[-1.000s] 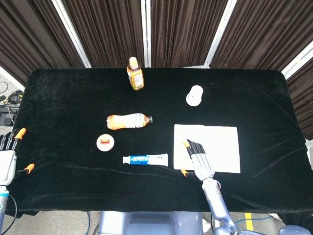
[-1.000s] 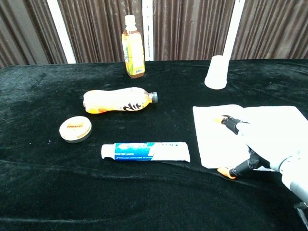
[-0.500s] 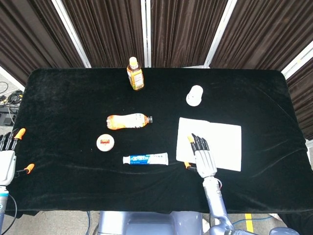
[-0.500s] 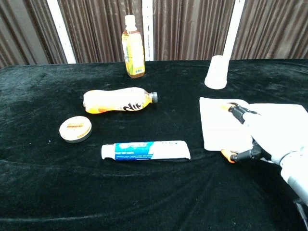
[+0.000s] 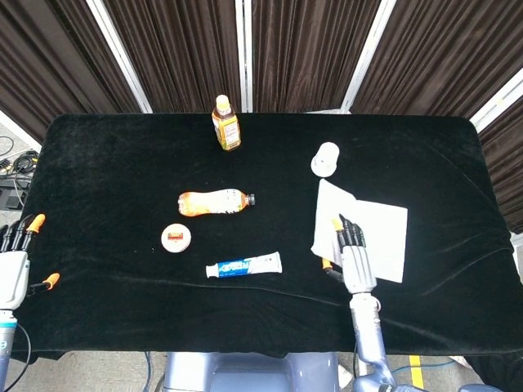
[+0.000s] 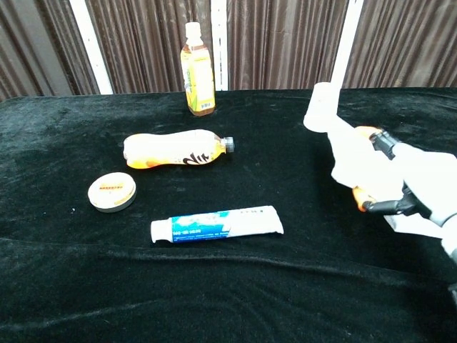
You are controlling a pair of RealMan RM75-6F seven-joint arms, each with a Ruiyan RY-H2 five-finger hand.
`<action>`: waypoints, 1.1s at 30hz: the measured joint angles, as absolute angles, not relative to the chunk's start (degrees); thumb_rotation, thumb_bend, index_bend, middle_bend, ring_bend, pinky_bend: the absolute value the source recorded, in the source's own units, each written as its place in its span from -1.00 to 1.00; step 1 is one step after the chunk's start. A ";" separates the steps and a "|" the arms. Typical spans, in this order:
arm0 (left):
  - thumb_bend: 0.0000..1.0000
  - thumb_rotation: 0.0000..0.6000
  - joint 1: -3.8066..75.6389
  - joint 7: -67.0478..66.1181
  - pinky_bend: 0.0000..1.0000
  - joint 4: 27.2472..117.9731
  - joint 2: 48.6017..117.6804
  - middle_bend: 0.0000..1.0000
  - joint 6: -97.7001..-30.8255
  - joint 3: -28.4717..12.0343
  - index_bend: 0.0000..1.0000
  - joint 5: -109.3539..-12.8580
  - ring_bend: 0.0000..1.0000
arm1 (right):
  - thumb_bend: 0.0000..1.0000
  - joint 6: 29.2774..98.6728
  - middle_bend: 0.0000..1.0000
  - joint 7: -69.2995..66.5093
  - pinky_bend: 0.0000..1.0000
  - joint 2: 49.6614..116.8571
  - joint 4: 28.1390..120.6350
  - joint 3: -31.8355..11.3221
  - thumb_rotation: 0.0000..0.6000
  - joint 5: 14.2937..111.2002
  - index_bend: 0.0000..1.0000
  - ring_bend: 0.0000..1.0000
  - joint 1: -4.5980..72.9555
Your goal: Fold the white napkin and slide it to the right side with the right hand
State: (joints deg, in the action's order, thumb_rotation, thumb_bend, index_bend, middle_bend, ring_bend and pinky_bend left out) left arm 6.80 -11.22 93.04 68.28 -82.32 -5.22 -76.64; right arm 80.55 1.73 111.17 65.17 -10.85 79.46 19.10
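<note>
we have the right hand [image 5: 357, 260] raised off the table, the white napkin's left part gripped between thumb and fingers; the napkin lies right of centre. we judge the lift of its left part is underway; next, keep hold and carry it rightward.

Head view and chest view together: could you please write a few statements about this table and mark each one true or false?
1. The right hand grips the white napkin. True.
2. The toothpaste tube lies on top of the napkin. False: it lies apart from it on the black cloth, to its left in the head view.
3. One orange bottle lies on its side. True.
4. The white cup is held by the left hand. False: the cup stands alone; that hand sits at the table's edge, holding nothing.
5. The tea bottle has tipped over. False: it stands upright.
</note>
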 measured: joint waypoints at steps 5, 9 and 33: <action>-0.66 1.00 6.72 -11.14 -1.00 93.16 68.27 -1.00 -82.61 -5.22 -1.00 -76.81 -1.00 | -0.22 82.94 -1.00 3.10 -1.00 107.65 69.49 -12.19 1.00 79.07 -1.00 -1.00 17.78; -0.66 1.00 6.68 -11.07 -1.00 93.31 68.24 -1.00 -82.72 -5.16 -1.00 -77.01 -1.00 | -0.23 85.42 -1.00 4.45 -1.00 104.26 72.72 -12.76 1.00 79.00 -1.00 -1.00 16.21; -0.66 1.00 6.47 -11.51 -1.00 93.84 68.25 -1.00 -83.56 -4.87 -1.00 -78.09 -1.00 | -0.46 84.88 -1.00 4.30 -1.00 91.97 74.89 -14.71 1.00 72.29 -1.00 -1.00 10.08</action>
State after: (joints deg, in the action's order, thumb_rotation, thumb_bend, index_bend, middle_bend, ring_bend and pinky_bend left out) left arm 6.47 -11.51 93.84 68.25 -83.56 -4.87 -78.09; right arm 84.88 4.30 91.97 74.89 -14.71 72.29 10.08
